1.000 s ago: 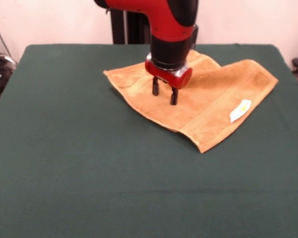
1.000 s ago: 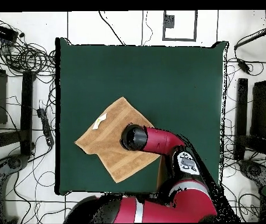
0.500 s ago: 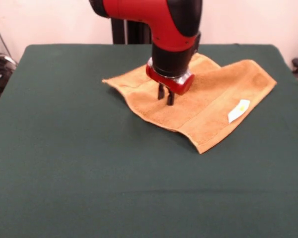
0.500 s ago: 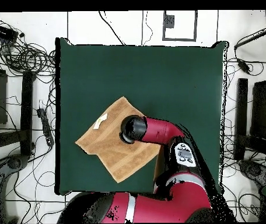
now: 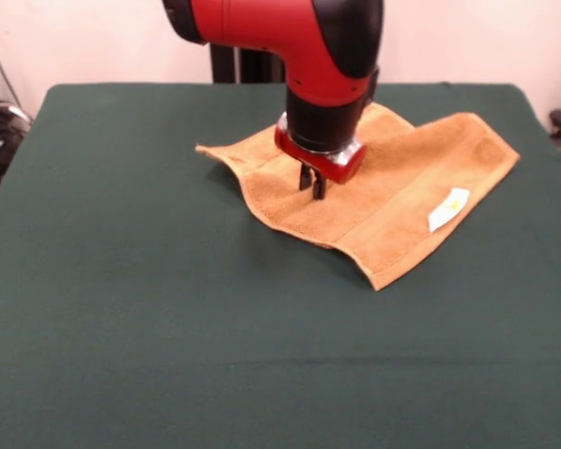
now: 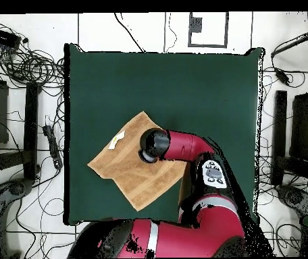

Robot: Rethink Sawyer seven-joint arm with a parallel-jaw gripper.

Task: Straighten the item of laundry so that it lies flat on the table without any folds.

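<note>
Right now we log the gripper (image 5: pixel 311 185) pinched nearly closed on a small ridge of the towel (image 5: pixel 393 196), a little way in from the towel's far-left corner as the front view shows it — the cloth puckers up around the tips. The towel lies toward the pedestal side of the tabletop (image 5: pixel 168 327), mostly spread, set diagonally to the tabletop's edges. Its white label (image 5: pixel 449 208) sits near the right-hand edge, well apart from the pinch. From the pinch, most of the cloth runs away to the right — so we judge any flattening pull should go the opposite way, outward past that raised left corner, which curls off the tabletop. Overhead, the arm hides the pinch itself.
</note>
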